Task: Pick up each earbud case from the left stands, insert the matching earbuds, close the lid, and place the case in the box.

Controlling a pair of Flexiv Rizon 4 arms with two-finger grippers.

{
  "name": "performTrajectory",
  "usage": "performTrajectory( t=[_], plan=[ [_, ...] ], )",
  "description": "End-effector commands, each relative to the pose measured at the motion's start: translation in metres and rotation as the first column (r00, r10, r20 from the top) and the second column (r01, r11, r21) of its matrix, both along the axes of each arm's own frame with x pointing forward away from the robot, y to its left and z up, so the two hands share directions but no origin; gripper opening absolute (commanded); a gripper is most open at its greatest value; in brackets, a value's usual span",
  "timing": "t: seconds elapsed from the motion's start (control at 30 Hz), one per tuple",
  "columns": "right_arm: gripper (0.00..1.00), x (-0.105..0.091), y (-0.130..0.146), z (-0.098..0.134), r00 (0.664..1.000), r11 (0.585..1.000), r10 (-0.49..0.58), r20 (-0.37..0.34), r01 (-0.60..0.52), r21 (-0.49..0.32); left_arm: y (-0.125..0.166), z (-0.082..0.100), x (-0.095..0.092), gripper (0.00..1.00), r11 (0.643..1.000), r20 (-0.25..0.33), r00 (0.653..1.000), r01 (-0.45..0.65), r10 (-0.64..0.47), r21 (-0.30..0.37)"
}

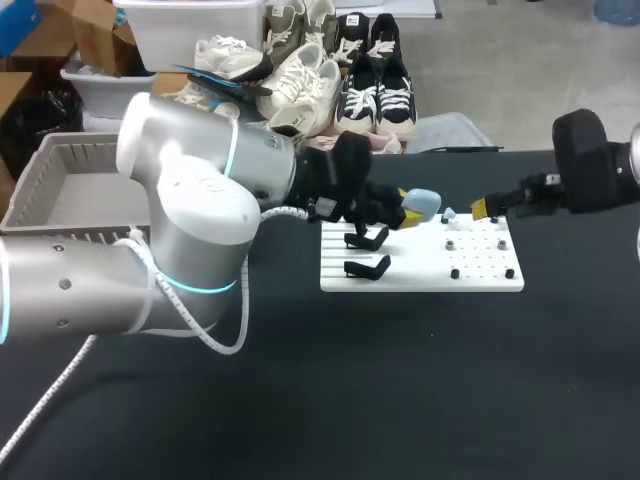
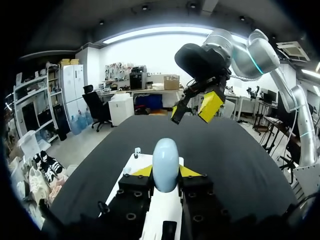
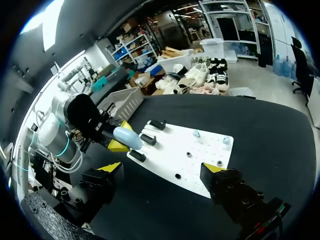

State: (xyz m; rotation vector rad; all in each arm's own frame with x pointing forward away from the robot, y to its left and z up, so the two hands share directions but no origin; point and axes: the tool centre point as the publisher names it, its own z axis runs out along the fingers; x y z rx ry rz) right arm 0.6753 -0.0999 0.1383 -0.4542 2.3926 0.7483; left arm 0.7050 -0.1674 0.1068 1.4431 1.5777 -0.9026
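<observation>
Earbud case: smooth pale-blue oval in left claw.

Matte black tabletop spans the whole of my work area. One flat white rectangular perforated board lies on it, right of centre, near the far edge.

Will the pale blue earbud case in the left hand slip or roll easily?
The earbud case looks smooth and rounded, so it could slip or twist in the left hand. Its egg-like shape would probably roll if laid down. Undeformed in the grip, so probably stiff.
</observation>
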Motion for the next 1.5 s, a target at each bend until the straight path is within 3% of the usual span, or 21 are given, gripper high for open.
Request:
performTrajectory(
  t=[0.03,0.33,1.0,1.5],
  plan=[
    [1.00,0.006,0.012,-0.009,0.999,0.996,0.047,0.001,-0.047,0.069,-0.010,-0.002,0.006,0.00,1.000,0.000,1.000,0.005,-0.005,0.007],
    [1.00,0.008,0.023,-0.017,0.997,0.994,0.076,-0.011,-0.075,0.079,-0.018,0.006,0.004,0.00,1.000,0.006,1.000,0.020,-0.020,-0.005],
    [1.00,0.015,0.022,-0.016,0.997,0.993,0.079,-0.003,-0.078,0.083,-0.019,0.005,-0.015,0.00,0.998,0.005,0.998,0.068,-0.068,-0.010],
    [1.00,0.016,0.010,-0.002,0.998,0.997,0.052,0.034,-0.053,0.051,-0.013,-0.002,-0.025,0.00,0.997,-0.005,0.997,0.078,-0.078,-0.028]
  ],
)
